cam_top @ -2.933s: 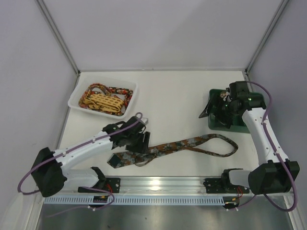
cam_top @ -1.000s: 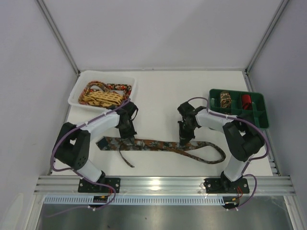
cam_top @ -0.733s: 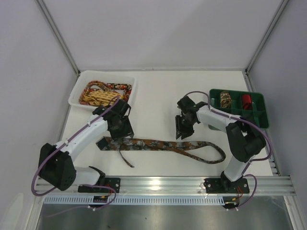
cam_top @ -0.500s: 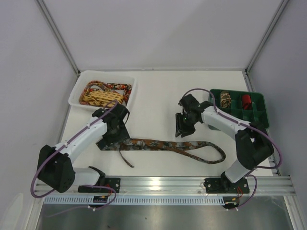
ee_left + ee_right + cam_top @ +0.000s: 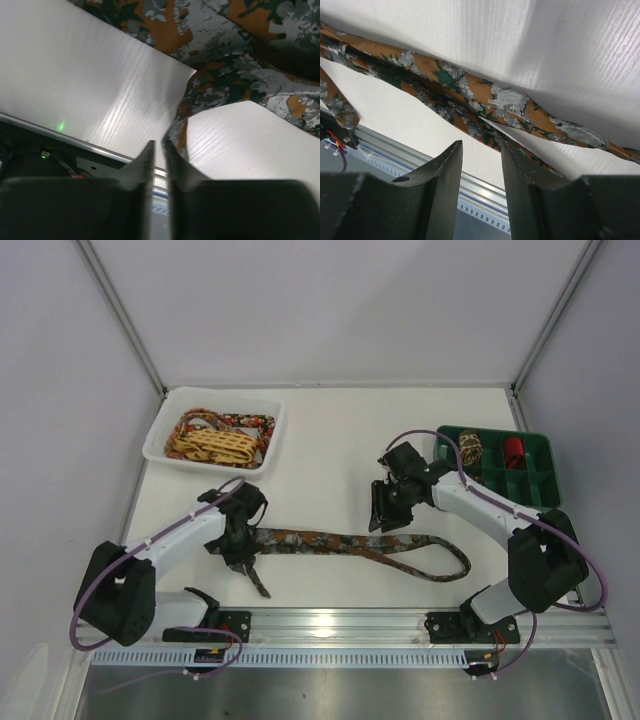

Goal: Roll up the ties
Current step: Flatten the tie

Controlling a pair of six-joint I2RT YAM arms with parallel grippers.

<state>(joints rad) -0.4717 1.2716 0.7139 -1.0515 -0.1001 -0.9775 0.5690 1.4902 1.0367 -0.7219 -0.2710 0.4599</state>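
Observation:
One brown-orange mottled tie [image 5: 330, 542] lies flat across the table, its right part looping back on itself. My left gripper [image 5: 240, 545] is low over its left end. In the left wrist view the tie [image 5: 225, 30] fills the top, and its thin tail runs down to the tip of one finger of that gripper [image 5: 161, 145], whose jaws leave a narrow see-through gap. My right gripper [image 5: 382, 512] hovers part open just behind the tie's middle. The right wrist view shows the tie [image 5: 505, 95] beyond the spread fingers [image 5: 452, 155], with nothing between them.
A white tray [image 5: 160, 435] at the back left holds more loose ties [image 5: 210, 445]. A green divided tray [image 5: 540, 445] at the right holds a brown rolled tie [image 5: 470, 450] and a red one [image 5: 513, 450]. The metal rail [image 5: 340, 620] runs along the near edge.
Both grippers were down at the tie a second ago. The left one moved nearer, to the tie's left end, and narrowed again. The right one is now part open.

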